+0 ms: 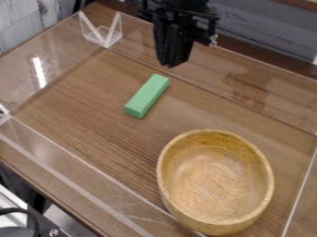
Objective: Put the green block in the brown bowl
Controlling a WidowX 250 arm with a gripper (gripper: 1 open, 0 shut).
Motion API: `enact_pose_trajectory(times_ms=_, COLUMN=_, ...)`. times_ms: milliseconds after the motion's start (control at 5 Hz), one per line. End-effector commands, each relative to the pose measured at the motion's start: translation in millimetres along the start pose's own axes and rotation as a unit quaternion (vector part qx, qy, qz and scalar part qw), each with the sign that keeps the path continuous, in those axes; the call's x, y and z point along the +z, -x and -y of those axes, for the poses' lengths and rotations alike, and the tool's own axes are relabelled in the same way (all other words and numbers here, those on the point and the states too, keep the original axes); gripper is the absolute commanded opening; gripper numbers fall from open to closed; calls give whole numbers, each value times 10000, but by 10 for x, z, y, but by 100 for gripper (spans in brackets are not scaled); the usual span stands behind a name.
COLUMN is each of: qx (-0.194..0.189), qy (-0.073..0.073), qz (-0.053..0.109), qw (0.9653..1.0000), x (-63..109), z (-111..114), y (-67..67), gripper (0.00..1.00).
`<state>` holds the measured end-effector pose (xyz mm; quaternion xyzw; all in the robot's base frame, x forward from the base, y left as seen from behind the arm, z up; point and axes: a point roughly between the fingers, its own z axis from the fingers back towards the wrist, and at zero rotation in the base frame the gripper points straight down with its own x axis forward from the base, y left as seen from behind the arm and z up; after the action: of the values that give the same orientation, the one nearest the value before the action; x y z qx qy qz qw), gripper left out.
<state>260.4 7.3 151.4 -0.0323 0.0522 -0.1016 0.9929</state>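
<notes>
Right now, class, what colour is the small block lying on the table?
Bright green block, seen clearly in the camera view.

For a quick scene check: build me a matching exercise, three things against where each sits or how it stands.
Things:
1. green block
2. brown bowl
3. gripper

States:
a. raised above the table, holding nothing
b. lying flat on the wooden table, outside the bowl
c. empty, near the front right corner

Pairs: 1-b, 2-c, 3-a
</notes>
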Motion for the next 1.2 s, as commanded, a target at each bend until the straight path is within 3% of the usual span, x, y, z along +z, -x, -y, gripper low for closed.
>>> enact_pose_trajectory(times_ms=0, qx=-5, qy=-133, qz=250, qw=9996, x=40, z=-195, y=-71, gripper=100)
enact_pose_trajectory(times_ms=400, qx=59, qy=-285, qz=358, qw=9989, x=-229, z=-546, y=-119, gripper=100)
enact_pose_trajectory(times_ms=1000, qx=-100, qy=-416, qz=562, qw=9975, x=-675, z=-758, y=-207, gripper=100)
